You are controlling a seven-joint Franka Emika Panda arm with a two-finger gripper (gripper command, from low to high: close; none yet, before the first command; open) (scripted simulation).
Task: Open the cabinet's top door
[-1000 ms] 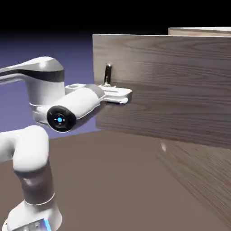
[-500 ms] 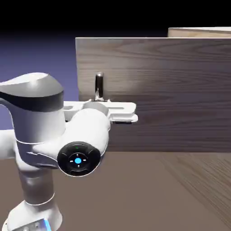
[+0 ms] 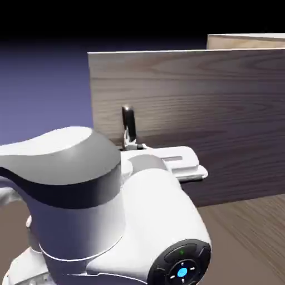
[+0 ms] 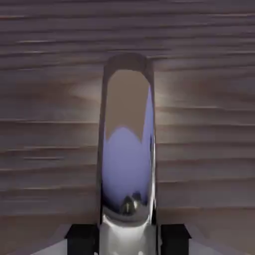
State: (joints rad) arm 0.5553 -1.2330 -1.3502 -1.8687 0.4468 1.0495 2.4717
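The hand [image 4: 127, 234] is clenched on the handle [image 4: 127, 144], whose shiny dark metal bar stands upright between the two dark fingertips [image 4: 81, 233] and fills the middle of the hand view against wood grain. In the exterior view the handle [image 3: 128, 125] sits near the left edge of the top door [image 3: 195, 100], which is swung wide open. The cabinet [image 3: 245, 40] stands far right behind the door, above the brown tabletop [image 3: 250, 234].

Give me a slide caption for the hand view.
Gripper shut on the shiny metal handle of the wood-grain top door.
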